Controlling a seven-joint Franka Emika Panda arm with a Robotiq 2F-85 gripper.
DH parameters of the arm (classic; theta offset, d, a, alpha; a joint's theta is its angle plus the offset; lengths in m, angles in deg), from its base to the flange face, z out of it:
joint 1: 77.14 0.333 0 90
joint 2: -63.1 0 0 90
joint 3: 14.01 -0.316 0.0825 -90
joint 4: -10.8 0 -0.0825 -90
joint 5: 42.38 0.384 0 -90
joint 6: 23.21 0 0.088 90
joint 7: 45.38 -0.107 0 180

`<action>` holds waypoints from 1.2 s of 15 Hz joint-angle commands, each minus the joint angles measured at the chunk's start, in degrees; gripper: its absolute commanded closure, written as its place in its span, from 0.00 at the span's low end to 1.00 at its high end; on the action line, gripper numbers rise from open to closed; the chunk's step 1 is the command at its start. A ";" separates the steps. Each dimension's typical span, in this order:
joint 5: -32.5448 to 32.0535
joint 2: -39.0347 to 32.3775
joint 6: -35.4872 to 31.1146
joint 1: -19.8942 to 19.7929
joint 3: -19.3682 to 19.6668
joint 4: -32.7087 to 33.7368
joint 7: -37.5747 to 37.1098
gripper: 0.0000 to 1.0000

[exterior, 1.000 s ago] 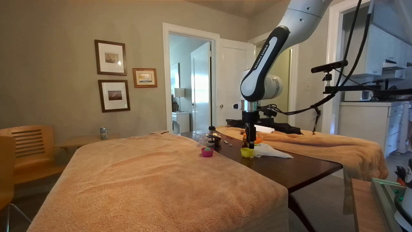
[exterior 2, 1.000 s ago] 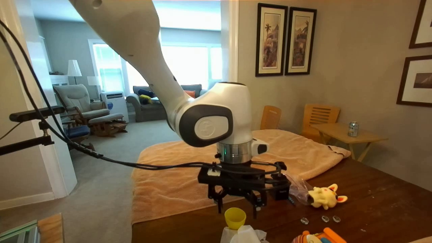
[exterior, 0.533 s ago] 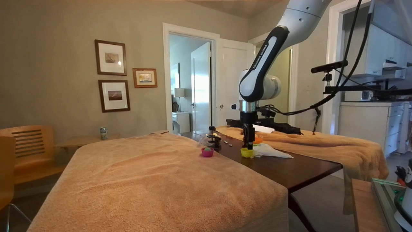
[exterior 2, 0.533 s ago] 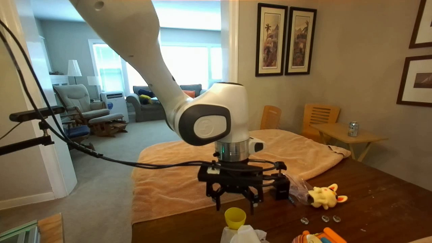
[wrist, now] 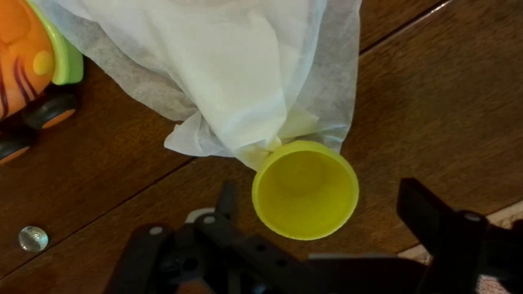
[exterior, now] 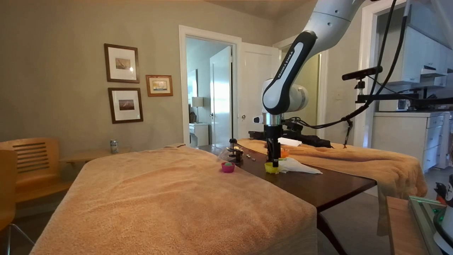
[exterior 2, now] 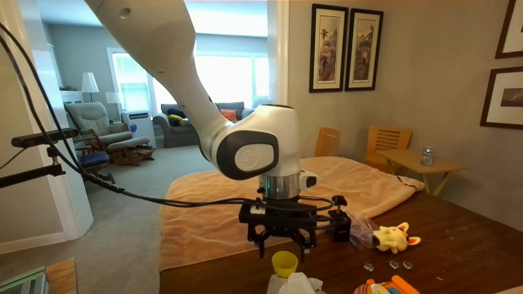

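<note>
Yellow cup point(wrist: 305, 196) sits upright on the dark table point(wrist: 433, 122), mouth up, btwn the spread jaws of the gripper point(exterior 2: 282, 257). Jaws stand wide apart; in the wrist view bare wood shows either side of the cup, so it's loose, not pinched. Cup's off-ctr: small gap to the finger point(wrist: 227, 200) on that view's left, bigger gap to the one on its right. In an exterior view the fingertips point(exterior: 275, 164) line up w/ the cup's rim; hard to judge whether they're above or below it.

Crumpled white sheet point(wrist: 241, 81) runs right up to the cup's edge, touching or tucked just under, can't tell which. Orange toy point(wrist: 24, 61) w/ black wheels is just beside the sheet; clear bead point(wrist: 33, 239) lies well apart from the cup.

Also on the table: black clamp point(exterior 2: 340, 228) & yellow stuffed toy point(exterior 2: 392, 239) w/ orange inner ears. Pink cup point(exterior: 228, 170) w/ something green inside sits at the edge of the orange towel point(exterior: 177, 209).

In bkgd: drink can point(exterior 2: 428, 156) on a small table point(exterior 2: 402, 158), chairs point(exterior 2: 390, 141) by it, framed pics point(exterior 2: 328, 49) higher up, couch point(exterior 2: 184, 134) farther off.
</note>
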 commanded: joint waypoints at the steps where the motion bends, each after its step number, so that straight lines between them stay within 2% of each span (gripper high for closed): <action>1: -2.98 -1.57 -0.38 -0.23 0.41 1.18 -0.36 0.00; 9: -5.55 -2.08 -0.21 0.34 0.96 1.82 -1.56 0.00; 10: -5.49 -2.10 -0.25 0.28 0.86 1.86 -1.41 0.20; 15: -5.37 -2.35 -0.09 0.25 0.75 2.08 -1.35 0.58; 18: -5.22 -2.36 -0.16 0.22 0.65 2.34 -1.29 0.64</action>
